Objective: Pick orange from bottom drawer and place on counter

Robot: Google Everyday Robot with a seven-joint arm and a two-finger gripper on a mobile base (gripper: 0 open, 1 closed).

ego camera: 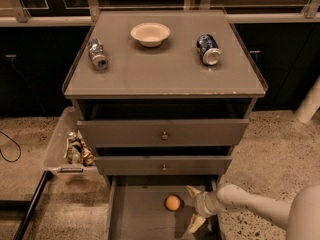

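The orange lies on the floor of the pulled-out bottom drawer, near its middle. My gripper is inside the drawer just right of the orange, fingers spread open, one pale fingertip above and one below, not touching the fruit. The pale arm reaches in from the lower right. The counter is the flat grey-brown top of the cabinet above.
On the counter stand a pale bowl, a silver can on its side and a blue can on its side. The two knobbed drawers stick out slightly. A side tray on the left holds small items.
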